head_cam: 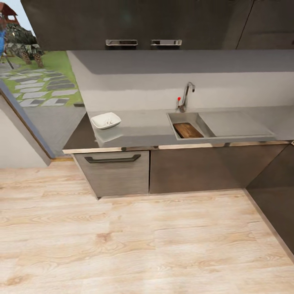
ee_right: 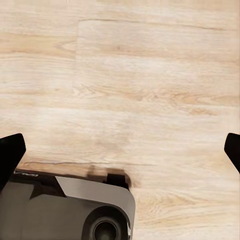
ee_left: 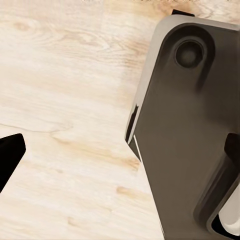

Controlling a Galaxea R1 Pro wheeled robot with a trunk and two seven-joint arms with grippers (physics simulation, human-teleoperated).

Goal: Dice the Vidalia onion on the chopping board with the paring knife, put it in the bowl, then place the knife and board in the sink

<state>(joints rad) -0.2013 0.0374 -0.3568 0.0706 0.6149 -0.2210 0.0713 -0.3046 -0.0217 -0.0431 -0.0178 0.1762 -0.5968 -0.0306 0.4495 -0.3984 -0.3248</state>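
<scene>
So the robot's standing back on the wood floor (head_cam: 134, 241) looking at the kitchen counter. The chopping board (head_cam: 187, 130) is lying inside the sink (head_cam: 228, 124), in the basin part at the left end, with the flat drainboard stretching off to the right and the tap (head_cam: 185, 97) with its red knob just behind. The white bowl (head_cam: 106, 120) sits on the countertop (head_cam: 143, 128) well off to the left of the sink, with something small and pale in it, can't tell what. Can't make out the knife anywhere. Both wrist cams point down at the floor and the robot's dark base (ee_left: 190, 140). The left gripper (ee_left: 122, 147) and the right gripper (ee_right: 120, 150) both have their fingertips at opposite edges, so spread wide, holding nothing
</scene>
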